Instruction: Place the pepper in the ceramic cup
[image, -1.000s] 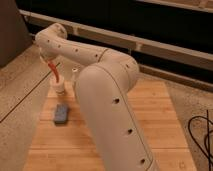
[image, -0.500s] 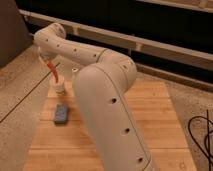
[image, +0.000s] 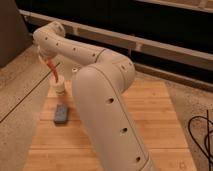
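Observation:
My gripper (image: 48, 59) hangs from the far end of the white arm (image: 100, 95), at the back left over the wooden board. It is opening at the top of the red-orange pepper (image: 53, 73), which is nearly upright. The pepper's lower tip reaches into the small off-white ceramic cup (image: 59, 90), which stands on the board's back left corner right below the gripper. The arm's wrist hides most of the gripper.
A grey-blue rectangular block (image: 61, 113) lies on the wooden board (image: 150, 125) just in front of the cup. The board rests on a speckled counter (image: 20, 85). A black cable (image: 202, 135) lies at the right. A dark wall runs behind.

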